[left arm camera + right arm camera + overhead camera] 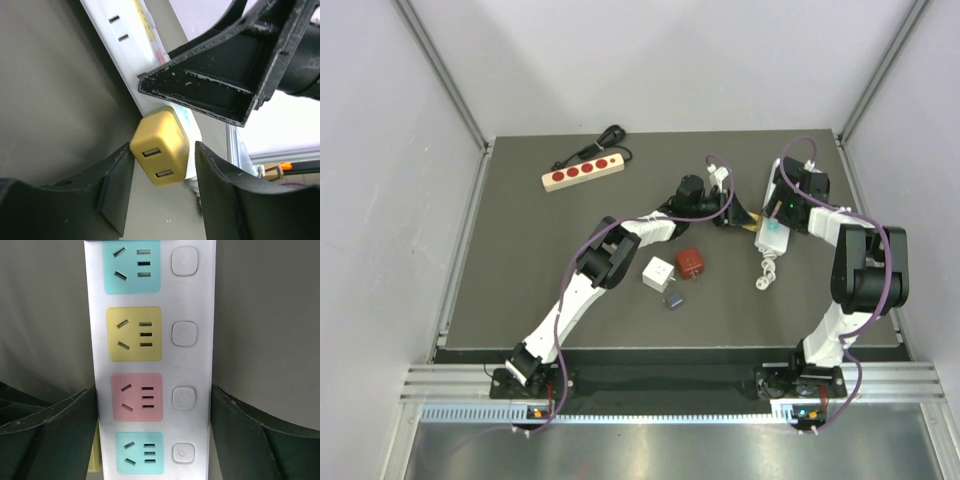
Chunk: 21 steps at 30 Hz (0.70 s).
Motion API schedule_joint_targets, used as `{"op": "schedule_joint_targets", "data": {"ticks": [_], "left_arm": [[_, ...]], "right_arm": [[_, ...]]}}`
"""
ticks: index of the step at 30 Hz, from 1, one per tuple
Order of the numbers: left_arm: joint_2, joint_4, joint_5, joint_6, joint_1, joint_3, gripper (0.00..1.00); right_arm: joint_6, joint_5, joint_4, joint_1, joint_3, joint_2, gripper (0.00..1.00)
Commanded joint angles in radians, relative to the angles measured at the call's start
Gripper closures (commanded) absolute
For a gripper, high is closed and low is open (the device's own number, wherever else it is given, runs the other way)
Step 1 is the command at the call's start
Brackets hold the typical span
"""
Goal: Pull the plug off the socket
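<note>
A yellow plug (160, 150) with two USB ports sticks out of the side of a white power strip (192, 365) with coloured sockets. In the top view the strip (773, 238) lies right of centre. My left gripper (165, 152) is open and straddles the plug: one finger touches its corner, the other stands a small gap off. In the top view my left gripper (735, 214) sits just left of the strip. My right gripper (152, 390) holds the strip across its width at the pink socket. A sliver of the plug (94, 456) shows behind its left finger.
A wooden power strip (582, 172) with red sockets and a black cord lies at the back left. A white adapter (658, 273), a red cube (691, 263) and a small dark block (674, 300) lie mid-table. The white strip's coiled cord (766, 272) trails toward me.
</note>
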Motion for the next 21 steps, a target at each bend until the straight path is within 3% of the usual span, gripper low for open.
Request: {"op": "schedule_joint_targets", "data": {"ticks": [1, 8, 12, 15, 21], "left_arm": [[0.036, 0.026, -0.013, -0.032, 0.001, 0.037, 0.44], [0.051, 0.006, -0.013, -0.038, 0.003, 0.065, 0.58], [0.057, 0.003, -0.002, -0.047, 0.006, 0.077, 0.84], [0.057, 0.018, 0.012, -0.064, 0.010, 0.073, 0.97], [0.036, 0.058, 0.018, -0.118, 0.042, 0.030, 1.00]], "right_arm": [[0.017, -0.050, 0.005, -0.003, -0.021, -0.016, 1.00], [0.008, -0.015, 0.006, 0.017, -0.025, -0.017, 1.00], [0.001, 0.042, -0.027, 0.029, -0.010, -0.013, 1.00], [-0.003, 0.130, -0.055, 0.038, 0.001, -0.014, 1.00], [0.000, 0.221, -0.103, 0.067, 0.033, -0.013, 1.00]]}}
